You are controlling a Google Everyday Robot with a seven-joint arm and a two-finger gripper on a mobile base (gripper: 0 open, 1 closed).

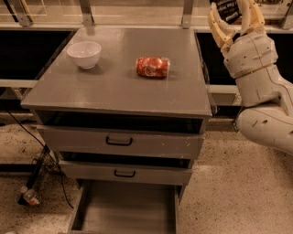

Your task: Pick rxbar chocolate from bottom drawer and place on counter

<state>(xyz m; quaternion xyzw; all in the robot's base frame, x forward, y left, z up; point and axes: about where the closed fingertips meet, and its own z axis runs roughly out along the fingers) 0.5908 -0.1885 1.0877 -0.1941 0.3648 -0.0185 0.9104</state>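
My gripper (233, 16) is at the top right, raised beyond the counter's right edge, shut on the rxbar chocolate (227, 9), a flat black wrapper with pale lettering held between the cream fingers (219, 28). The grey counter (114, 87) lies to the left of the gripper and below it. The bottom drawer (126, 212) is pulled open at the bottom of the view, and the part of its grey interior that shows holds nothing.
A white bowl (84, 54) stands at the counter's back left. A red-orange shiny drink can (152, 66) lies near the counter's middle. Two shallower drawers with black handles (119, 141) sit above the bottom one. A cable and a bottle (30, 196) lie on the floor at left.
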